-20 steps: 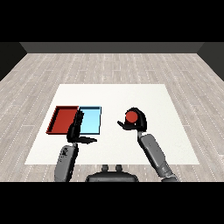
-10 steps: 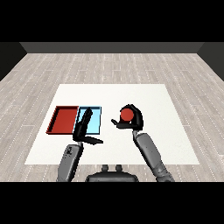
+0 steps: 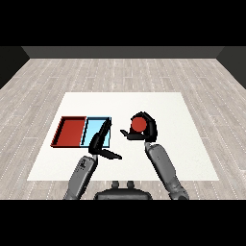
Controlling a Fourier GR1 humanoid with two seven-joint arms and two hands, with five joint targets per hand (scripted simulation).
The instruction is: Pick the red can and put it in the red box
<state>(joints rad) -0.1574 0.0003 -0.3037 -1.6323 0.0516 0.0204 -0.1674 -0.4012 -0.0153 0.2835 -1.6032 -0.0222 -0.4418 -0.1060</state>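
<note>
Red can (image 3: 139, 125) shifted left, upright, in right hand (image 3: 144, 132).

R hand (image 3: 144, 130) w/ red can (image 3: 139, 125) shifted left, L hand (image 3: 100, 141) shifted right

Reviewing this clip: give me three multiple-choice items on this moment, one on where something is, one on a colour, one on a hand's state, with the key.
1. Where is the red can?
A. In the red tray
B. In the right hand, to the right of both trays
C. Lying on the table by the left hand

2. What colour is the tray that lies nearer the can?
A. Light blue
B. Red
C. Green

3. How is the left hand held?
A. Curled round the can
B. Fingers straight, holding nothing
C. Pressed flat inside the red tray

Key: 1 B, the right hand curls round the can, clear of the trays. 2 A, the light blue tray lies between the red tray and the can. 3 B, its fingers stretch over the blue tray's edge with nothing in them.
</note>
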